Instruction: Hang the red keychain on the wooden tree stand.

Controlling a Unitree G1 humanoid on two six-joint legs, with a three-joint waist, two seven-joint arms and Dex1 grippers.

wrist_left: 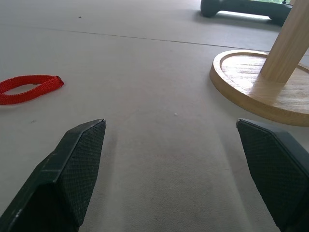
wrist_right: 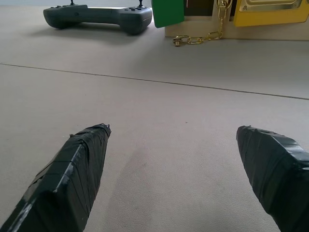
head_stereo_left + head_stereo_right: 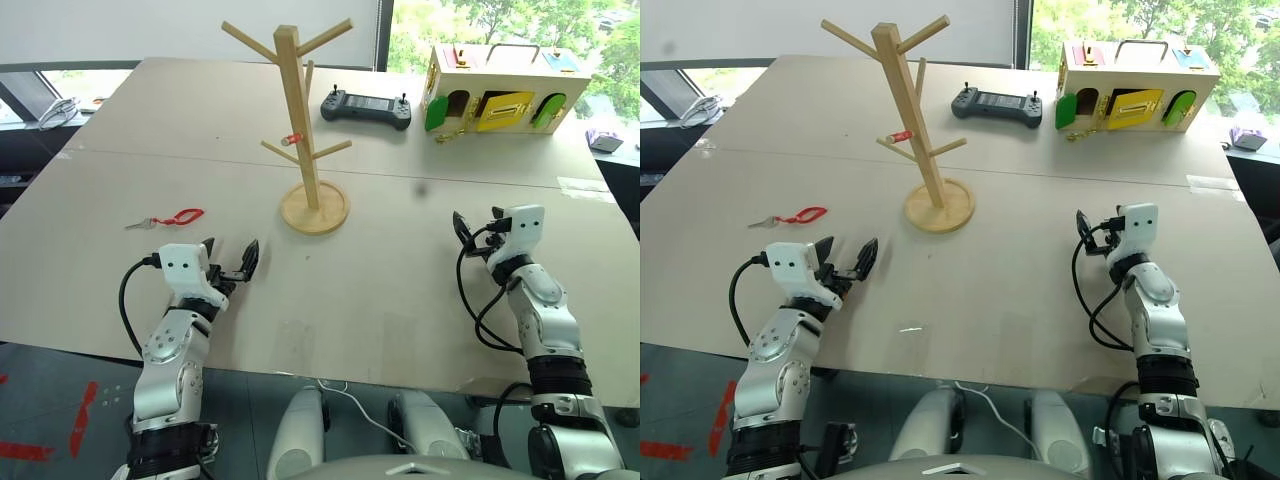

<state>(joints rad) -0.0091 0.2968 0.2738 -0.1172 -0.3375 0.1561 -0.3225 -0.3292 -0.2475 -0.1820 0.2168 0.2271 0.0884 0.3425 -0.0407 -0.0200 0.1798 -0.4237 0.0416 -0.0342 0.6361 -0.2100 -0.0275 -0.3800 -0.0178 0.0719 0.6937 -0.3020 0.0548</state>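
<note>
The red keychain (image 3: 180, 216) lies flat on the table (image 3: 400, 290), a thin red loop of woven-looking cord with a small silver key at its outer end — well to the left of the wooden tree stand (image 3: 300, 130) and a little ahead of the left gripper (image 3: 233, 262). The stand rises upright near the table's middle: a pale square post on a round, rimmed disc base, with slim pegs angled upward. A tiny red-and-silver stub (image 3: 291, 139) sits on one lower peg.

The left arm reaches forward, low and level over the board, its two black fingers (image 1: 72, 169) spread wide with textured pads and nothing between them. The right gripper (image 2: 181, 169) lies level too, off to the right of the stand, its tape-wrapped fingers equally far apart and empty.

Beyond the stand rests a dark grey handheld controller (image 3: 366, 107), and further right a colourful wooden box (image 3: 500, 90) with green and yellow doors — a brass chain (image 2: 198, 37) trails from it. The table is matte beige, with a seam running across.
</note>
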